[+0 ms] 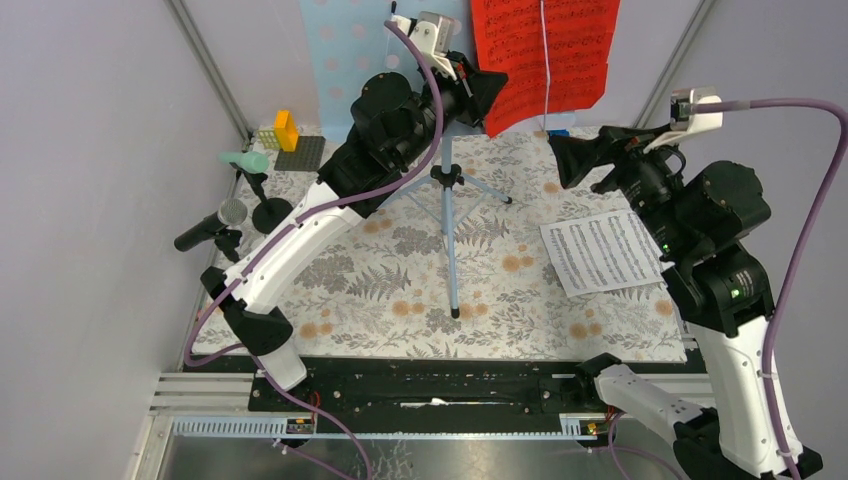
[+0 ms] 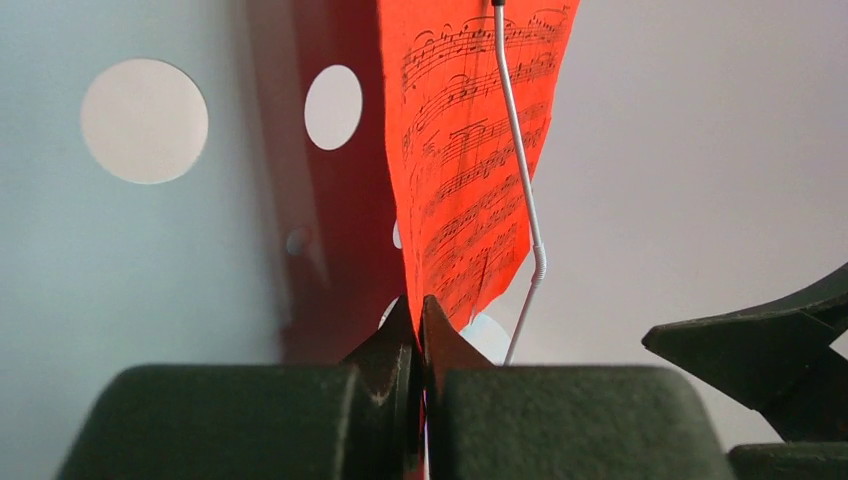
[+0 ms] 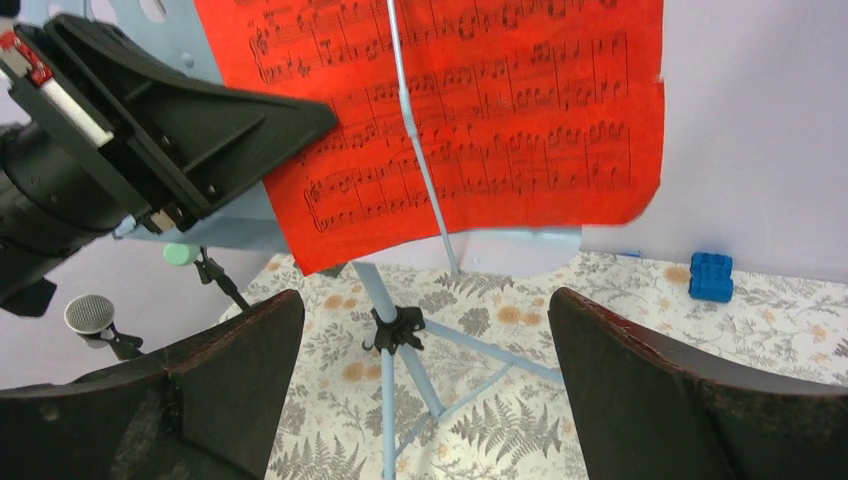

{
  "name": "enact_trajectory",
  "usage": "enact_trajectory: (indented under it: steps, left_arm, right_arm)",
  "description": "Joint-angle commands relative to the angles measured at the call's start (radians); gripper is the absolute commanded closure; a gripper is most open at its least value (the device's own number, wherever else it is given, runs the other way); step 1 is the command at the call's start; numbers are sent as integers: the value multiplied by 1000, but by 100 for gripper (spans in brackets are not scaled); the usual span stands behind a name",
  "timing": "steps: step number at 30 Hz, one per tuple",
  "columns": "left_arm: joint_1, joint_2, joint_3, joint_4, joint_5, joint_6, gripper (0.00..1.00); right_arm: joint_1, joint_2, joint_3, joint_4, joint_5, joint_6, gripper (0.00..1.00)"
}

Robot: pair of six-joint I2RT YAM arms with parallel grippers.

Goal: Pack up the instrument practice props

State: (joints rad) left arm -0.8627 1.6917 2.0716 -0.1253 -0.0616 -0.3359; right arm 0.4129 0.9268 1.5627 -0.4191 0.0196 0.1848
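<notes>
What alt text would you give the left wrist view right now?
The left tool is shut on the lower corner of the red music sheet. The sheet hangs in front of the pale blue perforated rack, with a thin white wire arm running down across it.

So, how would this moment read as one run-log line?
left gripper: shut on lower corner of red paper music sheet | right gripper: open, empty | sheet: on pale blue perforated rack

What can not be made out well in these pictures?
- Red music sheet: top cut off by the frame edge in every view.
- Pale blue music rack: right part behind the red sheet, top view.
- Small blue toy: right gripper mostly covers it in top view.
</notes>
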Motion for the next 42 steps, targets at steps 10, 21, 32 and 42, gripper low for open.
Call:
enact_trajectory:
  steps: [10,21,32,42]
  left_arm:
    - [4,-44,4,57,-20,20,100]
    - [4,-50,-5,64,-38,23,100]
    - [4,-50,-23,75,-43,26,100]
    - [4,-73,-40,76,-51,40,100]
  right_arm:
    - [5,272,312,-40,31,-19,3]
    - [6,398,365,46,16,-40,23]
    - [7,410,368,129,-5,-58,47]
    - [6,410,369,179,-62,-61,84]
